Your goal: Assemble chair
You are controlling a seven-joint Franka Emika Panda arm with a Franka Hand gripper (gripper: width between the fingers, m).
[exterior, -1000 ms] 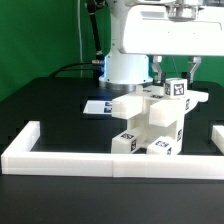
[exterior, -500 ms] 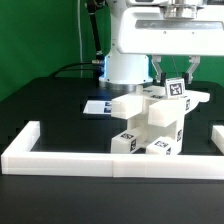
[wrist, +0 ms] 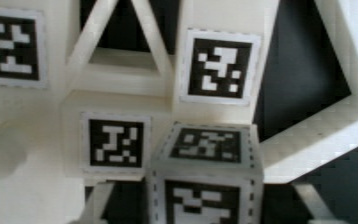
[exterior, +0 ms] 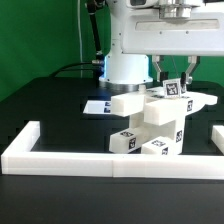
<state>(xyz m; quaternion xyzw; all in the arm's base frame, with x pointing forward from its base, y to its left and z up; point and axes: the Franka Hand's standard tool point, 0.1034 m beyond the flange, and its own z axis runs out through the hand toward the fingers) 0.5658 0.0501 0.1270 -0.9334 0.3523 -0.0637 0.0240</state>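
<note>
**A:** Green backdrop [exterior: 40, 30] at the far side, black worktop [exterior: 50, 115] in front. What's on it?

**B:** Chair [exterior: 160, 122], part-built, approx. mid-worktop and towards the exterior view's right. It sits just behind the near run of the white border rail [exterior: 70, 158]. Chunky white pieces, b/w square tags on several faces.

**A:** Layout of the pieces?

**B:** Two tagged blocks low at the near side, touching the worktop. A stack rises above them. One flat slab sticks out to the exterior view's left and another bit pokes out to the right. A small tagged upright sits on top.

**A:** And the fingers [exterior: 158, 72]?

**B:** They come straight down from the arm [exterior: 160, 35], one on each side of that top upright. They're closed in tight on it, so they're clamped on the chair. No gap visible btwn pads and part.

**A:** Does the wrist view help?

**B:** It's v. close. The chair [wrist: 126, 92] fills it with white bars in a ladder-like frame, and four or five tags face the lens. Dark worktop shows through the openings. Can't make out the fingers there.

**A:** Anything else on the worktop?

**B:** The marker board [exterior: 97, 106] lies flat on the far side of the chair, to the exterior view's left of it, near the arm's white base [exterior: 125, 68]. The rail also turns back at both ends. A black cable [exterior: 70, 70] runs along the far left.
</note>
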